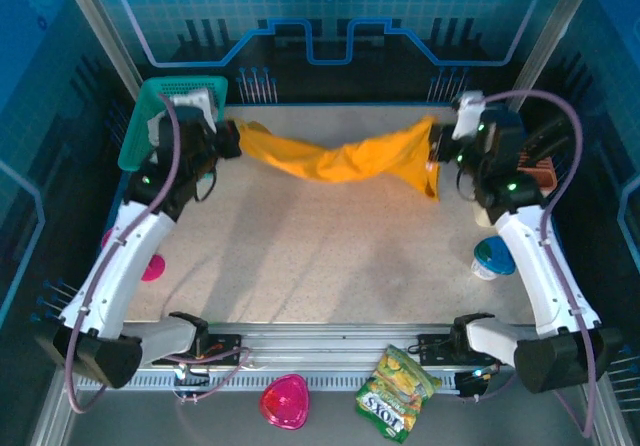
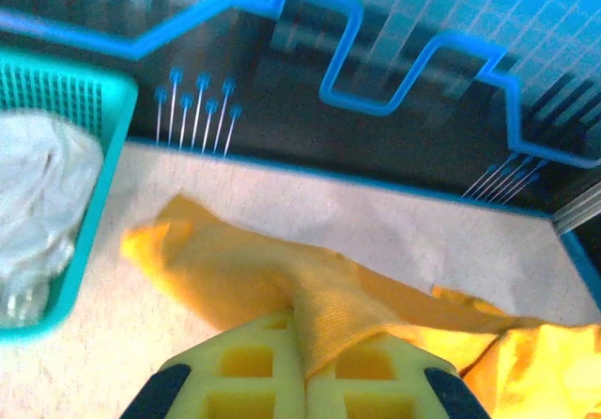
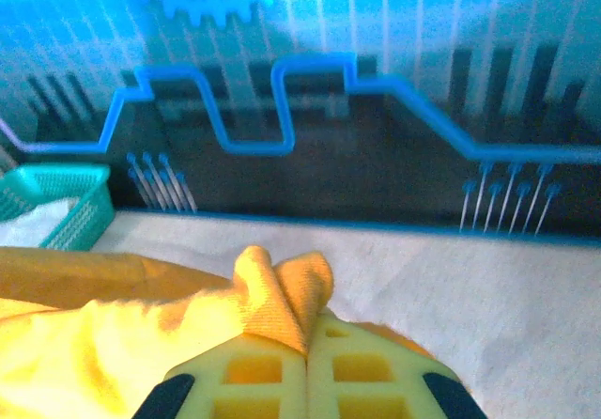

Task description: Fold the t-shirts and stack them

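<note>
Orange tee [image 1: 335,156] hangs stretched L-to-R over the table [image 1: 300,256] at its far side, L gripper [image 1: 230,142] & R gripper [image 1: 440,148] each clamped on one end.

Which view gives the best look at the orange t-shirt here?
Top external: the whole t-shirt shows, bunched and strung between the left hand and right hand. Each wrist view shows the pinched end at its own hand and some nearby cloth.
</note>
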You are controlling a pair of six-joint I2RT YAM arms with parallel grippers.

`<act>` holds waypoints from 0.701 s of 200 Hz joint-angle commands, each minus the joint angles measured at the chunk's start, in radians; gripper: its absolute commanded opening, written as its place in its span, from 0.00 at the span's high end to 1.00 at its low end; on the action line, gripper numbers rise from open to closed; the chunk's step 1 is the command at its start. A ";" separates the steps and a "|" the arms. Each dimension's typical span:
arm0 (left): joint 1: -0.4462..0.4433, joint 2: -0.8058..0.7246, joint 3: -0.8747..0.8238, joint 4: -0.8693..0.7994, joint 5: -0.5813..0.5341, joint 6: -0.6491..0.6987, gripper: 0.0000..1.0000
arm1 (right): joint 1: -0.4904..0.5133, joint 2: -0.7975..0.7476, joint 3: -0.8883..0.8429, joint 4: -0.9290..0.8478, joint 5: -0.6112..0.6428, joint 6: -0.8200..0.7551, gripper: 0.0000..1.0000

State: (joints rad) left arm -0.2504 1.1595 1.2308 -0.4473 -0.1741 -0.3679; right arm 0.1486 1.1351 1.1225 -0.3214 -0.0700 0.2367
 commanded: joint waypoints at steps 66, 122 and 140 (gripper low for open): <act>0.003 -0.167 -0.583 0.090 -0.075 -0.229 0.71 | 0.186 -0.206 -0.644 0.066 -0.125 0.312 1.00; 0.005 -0.154 -0.573 0.021 -0.156 -0.230 0.01 | 0.197 -0.099 -0.764 0.066 -0.364 0.458 0.55; 0.005 -0.137 -0.540 0.001 -0.161 -0.211 0.01 | 0.217 -0.082 -0.739 -0.032 -0.398 0.435 0.50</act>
State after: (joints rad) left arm -0.2504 1.0039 0.6456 -0.3988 -0.2939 -0.5964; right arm 0.3359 1.0363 0.3676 -0.2718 -0.3450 0.6445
